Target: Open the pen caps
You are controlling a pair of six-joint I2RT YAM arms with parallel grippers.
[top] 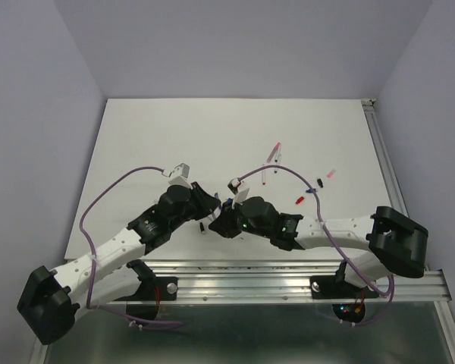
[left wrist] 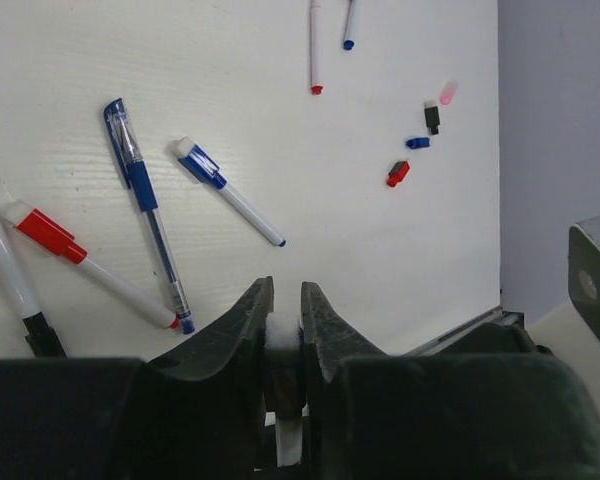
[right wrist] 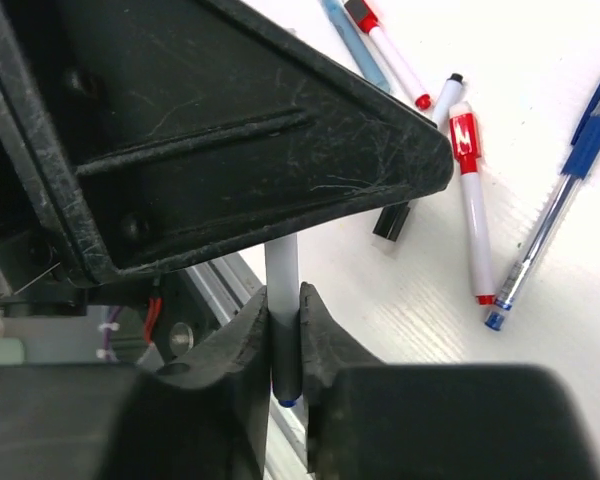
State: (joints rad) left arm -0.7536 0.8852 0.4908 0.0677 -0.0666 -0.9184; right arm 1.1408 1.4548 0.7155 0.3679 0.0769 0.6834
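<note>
The left fingers (left wrist: 264, 310) are pressed onto the end of a white pen (left wrist: 281, 333), pinching it between their tips above the table (left wrist: 100, 60). Four pens lie ahead of them and off to their left. A black-ended pen (left wrist: 10, 285) is farthest out, followed by a red-capped marker (left wrist: 75, 258) and a blue gel pen (left wrist: 145, 210). A blue-capped marker (left wrist: 225, 190) lies closest to their line.

Far ahead, almost straight on, two thin pens reach in from the edge of the view, a red-tipped pen (left wrist: 315, 45) and a blue-tipped pen (left wrist: 350, 25).

Four loose pen caps lie in a small cluster on the table, ahead and to the right of the left fingers and well apart from them. The red cap (left wrist: 398, 174) is nearest, then the blue cap (left wrist: 417, 143), the black cap (left wrist: 432, 118) and the pink cap (left wrist: 447, 93) beyond.

The right fingers (right wrist: 255, 340) are closed on the same white pen. They grip it just under the left arm's black housing (right wrist: 230, 130), which hides the pen's upper end. The barrel looks darker between these fingers, and a speck of blue shows at its end deep between them. I cannot tell whether that is a cap. To the right of these fingers lie the black-ended pen, the red-capped marker and the blue gel pen.
</note>
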